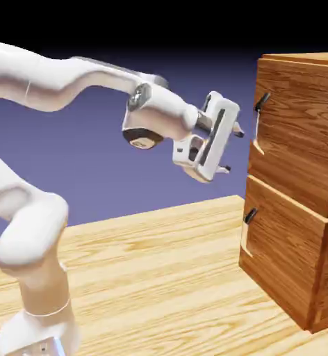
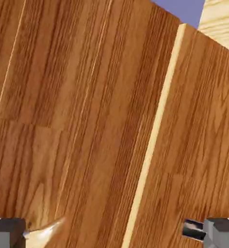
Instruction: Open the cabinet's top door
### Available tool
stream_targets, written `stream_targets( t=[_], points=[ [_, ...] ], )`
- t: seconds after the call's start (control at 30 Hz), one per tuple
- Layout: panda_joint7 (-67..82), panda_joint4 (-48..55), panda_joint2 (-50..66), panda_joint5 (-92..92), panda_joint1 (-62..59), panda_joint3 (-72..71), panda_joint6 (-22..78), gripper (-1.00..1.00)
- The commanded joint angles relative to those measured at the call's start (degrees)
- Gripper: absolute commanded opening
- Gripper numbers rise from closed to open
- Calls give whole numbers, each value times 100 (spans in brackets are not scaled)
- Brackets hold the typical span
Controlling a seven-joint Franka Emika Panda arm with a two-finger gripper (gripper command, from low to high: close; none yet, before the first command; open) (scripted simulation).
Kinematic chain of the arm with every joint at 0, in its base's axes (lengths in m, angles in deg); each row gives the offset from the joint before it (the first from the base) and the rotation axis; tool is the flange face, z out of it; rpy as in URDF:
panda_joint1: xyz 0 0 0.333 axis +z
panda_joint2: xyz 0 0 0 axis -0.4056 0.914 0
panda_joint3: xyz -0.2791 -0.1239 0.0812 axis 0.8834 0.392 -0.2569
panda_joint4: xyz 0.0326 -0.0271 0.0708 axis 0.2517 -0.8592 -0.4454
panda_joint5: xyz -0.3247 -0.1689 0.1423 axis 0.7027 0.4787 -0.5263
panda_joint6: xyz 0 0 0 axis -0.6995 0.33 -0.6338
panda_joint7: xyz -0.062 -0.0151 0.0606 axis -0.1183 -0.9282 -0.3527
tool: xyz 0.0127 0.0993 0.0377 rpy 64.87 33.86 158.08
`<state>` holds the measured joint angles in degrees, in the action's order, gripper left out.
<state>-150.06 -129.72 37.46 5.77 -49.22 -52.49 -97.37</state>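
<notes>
Wood grain fills the hand view: cabinet (image 2: pixel 77 121) front close ahead, a pale seam running down it, one grey finger (image 2: pixel 7 232) at the lower left corner and its mate at the lower right, wide apart with nothing between. Arm (image 1: pixel 35 229): white, rising at the exterior view's left and reaching right. Gripper (image 1: pixel 231 149): spread wide, empty, in free air just short of the cabinet and a little below handle height. Top door (image 1: pixel 299 125): upper panel of the cabinet at the exterior view's right, shut; rigid board, likely swinging stiffly on a hinge, no give, not fragile. Hold: the handle (image 1: pixel 262 101), long, dark at the top, angled, at the panel's far left edge, about mid-height; probably slim enough to slip from the pads, though its shape is hard to read here. Pale part (image 1: pixel 256 147) below is the handle's lower end. Lower door (image 1: pixel 285 257): matching, to be left alone. Table (image 1: pixel 160 264): open room leftward for a swing.
</notes>
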Motion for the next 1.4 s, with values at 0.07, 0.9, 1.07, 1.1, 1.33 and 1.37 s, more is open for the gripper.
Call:
stream_targets(
  t=[0.07, 0.9, 1.07, 1.1, 1.33, 1.37],
  points=[
    [-239, 121, -51, -748, -262, -253, 67, 0],
    [-2234, 1127, -471, -6979, -2449, -2361, 626, 0],
    [-2633, 1328, -556, -8225, -2886, -2783, 737, 0],
    [-2713, 1368, -572, -8474, -2974, -2867, 760, 0],
    [-2730, 1924, -311, -9110, -3782, -3536, 826, 0],
    [-2683, 2073, -217, -9146, -3980, -3691, 832, 0]
  ],
)
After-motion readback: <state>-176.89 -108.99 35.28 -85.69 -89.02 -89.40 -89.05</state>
